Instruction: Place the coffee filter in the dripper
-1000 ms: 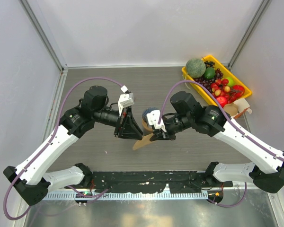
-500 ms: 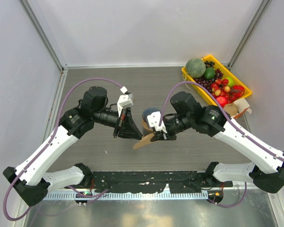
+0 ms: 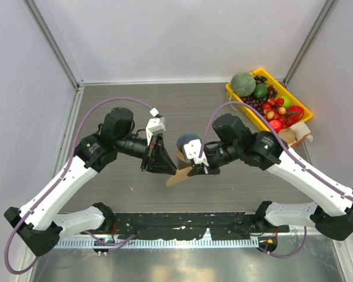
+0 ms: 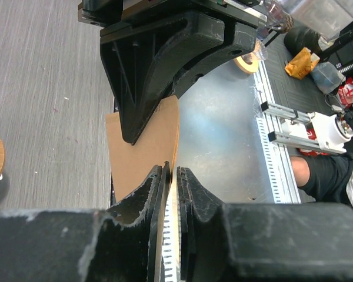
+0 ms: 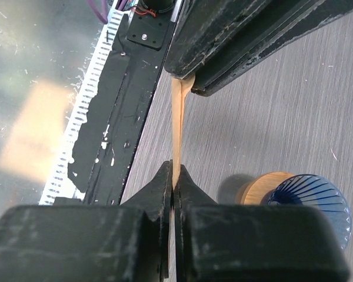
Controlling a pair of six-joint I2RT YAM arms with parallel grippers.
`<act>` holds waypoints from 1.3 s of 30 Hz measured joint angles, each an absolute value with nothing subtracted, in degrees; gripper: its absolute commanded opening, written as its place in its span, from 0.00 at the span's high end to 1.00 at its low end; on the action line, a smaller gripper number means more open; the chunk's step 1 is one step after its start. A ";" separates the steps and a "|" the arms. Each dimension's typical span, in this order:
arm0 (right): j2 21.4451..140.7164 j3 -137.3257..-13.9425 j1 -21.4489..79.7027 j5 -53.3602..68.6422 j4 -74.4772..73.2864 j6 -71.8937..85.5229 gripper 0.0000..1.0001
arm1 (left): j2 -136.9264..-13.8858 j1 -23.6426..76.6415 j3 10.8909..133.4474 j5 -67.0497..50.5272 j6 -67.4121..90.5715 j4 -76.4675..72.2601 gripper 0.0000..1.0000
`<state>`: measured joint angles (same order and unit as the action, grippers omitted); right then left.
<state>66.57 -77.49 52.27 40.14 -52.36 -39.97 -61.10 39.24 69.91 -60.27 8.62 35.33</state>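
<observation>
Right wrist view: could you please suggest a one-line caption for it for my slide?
The right claw pinches the filter edge-on as the left claw closes around it, the empty dripper close by.

The coffee filter [image 4: 142, 141] is matt tan paper. The dripper [image 5: 310, 197] looks glossy, ribbed blue plastic on a smooth wooden base [image 5: 260, 188]. The left gripper [image 4: 170, 171] is coarse matt black plastic, and the tabletop [image 3: 135, 100] is matt grey woodgrain.

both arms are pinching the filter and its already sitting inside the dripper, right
No. The right fingers do pinch the filter and the left fingers are still closing around it, but it hangs beside the dripper, not inside it. The right wrist view shows the dripper empty.
</observation>
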 measured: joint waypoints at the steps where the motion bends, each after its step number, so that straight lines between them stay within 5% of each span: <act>1: 66.57 -77.49 52.27 40.14 -52.34 -39.97 0.95 | -61.10 39.24 69.91 -60.29 8.62 35.33 0.87; 5: 66.57 -77.52 52.25 40.14 -52.36 -39.99 0.95 | -61.10 39.24 69.91 -60.49 8.80 35.33 1.00; 39: 66.78 -79.18 52.88 39.00 -51.94 -40.84 0.95 | -63.59 39.24 65.73 -61.49 19.49 23.77 1.00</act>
